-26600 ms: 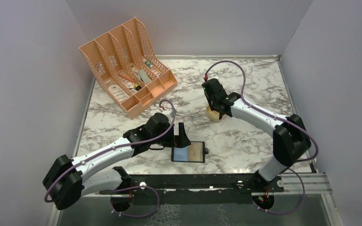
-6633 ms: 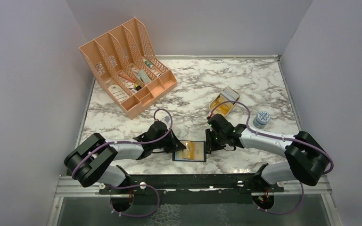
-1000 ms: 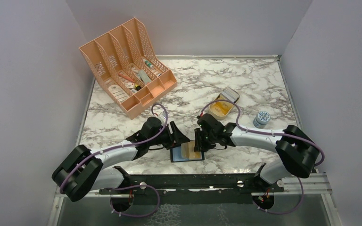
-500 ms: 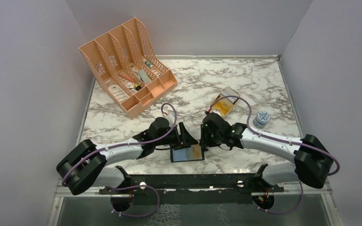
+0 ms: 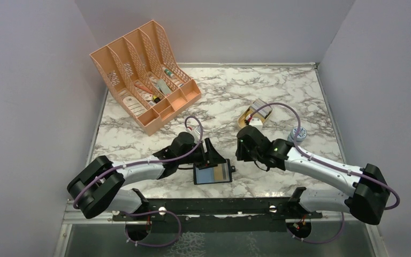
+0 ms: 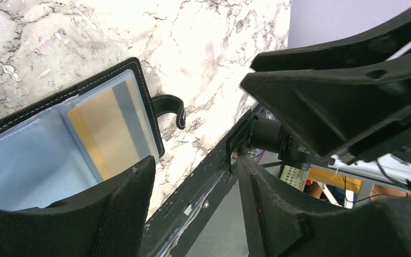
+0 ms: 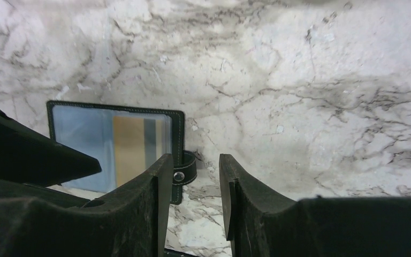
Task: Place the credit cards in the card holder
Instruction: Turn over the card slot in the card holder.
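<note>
You are viewing the card holder [image 5: 212,174] lying open and flat on the marble table [image 5: 278,91], close to the near edge and its black rail [image 5: 214,206]. A tan-orange card [image 5: 223,172] is sitting in the holder's right pocket, and the snap tab [image 5: 232,170] is pointing right. The left gripper [image 5: 217,156] is hovering at the holder's far edge, its fingers spread with nothing between them. The right gripper [image 5: 240,154] is hanging just right of the tab, its fingers parted and empty. Bare marble is lying open to the right of the holder and beyond it. The gold tin [image 5: 257,114] and the peach desk organiser [image 5: 144,75] are standing well apart from the holder. One second ago the right gripper was covering the holder's right half. It is now standing clear of it.
</note>
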